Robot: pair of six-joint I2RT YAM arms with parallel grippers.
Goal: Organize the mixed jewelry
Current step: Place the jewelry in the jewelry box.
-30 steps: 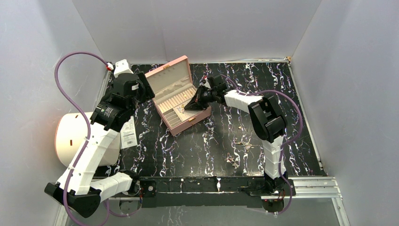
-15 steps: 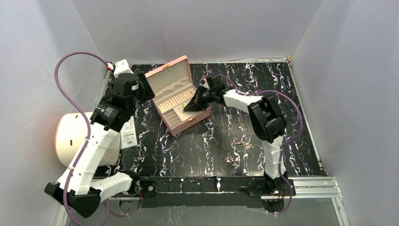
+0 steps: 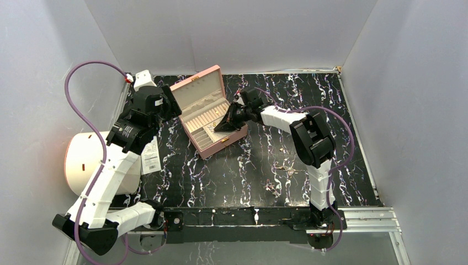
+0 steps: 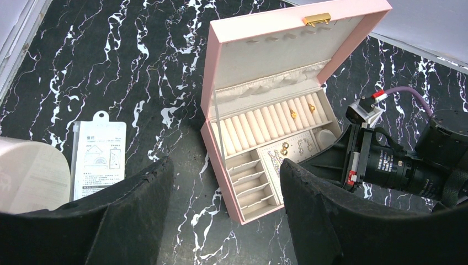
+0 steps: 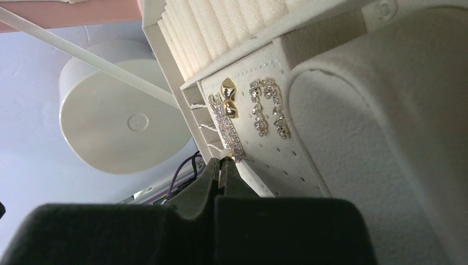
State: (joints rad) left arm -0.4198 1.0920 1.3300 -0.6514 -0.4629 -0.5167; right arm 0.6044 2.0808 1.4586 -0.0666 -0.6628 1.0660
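Reaching into the open pink box [image 3: 201, 91], the right claw [image 3: 225, 127] sits over the right end of the tray.

Top view: this gives the layout only. The box stands at the rear left of the tabletop [image 3: 353, 127]. Loose jewelry [image 3: 272, 188] lies scattered on the marble near the right arm's base, well apart from the box. A paper tag [image 3: 150, 155] lies beside the left arm. The left claw [image 3: 172, 106] hangs just left of the box lid. Pieces inside the box are too small to make out here.

Right wrist view: this supplies the close detail.
- The right claw [image 5: 221, 164] has its jaws pressed together.
- Its tips meet at the lower end of a crystal strip [image 5: 225, 124] lying on the perforated pad [image 5: 287, 171].
- Whether the tips pinch the strip or only touch it cannot be told.
- A gold bow [image 5: 229, 105] lies against the strip.
- A crystal pair [image 5: 269, 107] lies just beside the bow.

Left wrist view: this shows what the other two do not.
- Two gold studs [image 4: 292, 114] sit in the ring rolls [image 4: 259, 124], behind the pad.
- The left claw [image 4: 226, 165] hangs above the tabletop with its jaws wide apart, gripping nothing.
- The box appears between its fingers [image 4: 138, 215].
- The tag lies flat to the left of the box.
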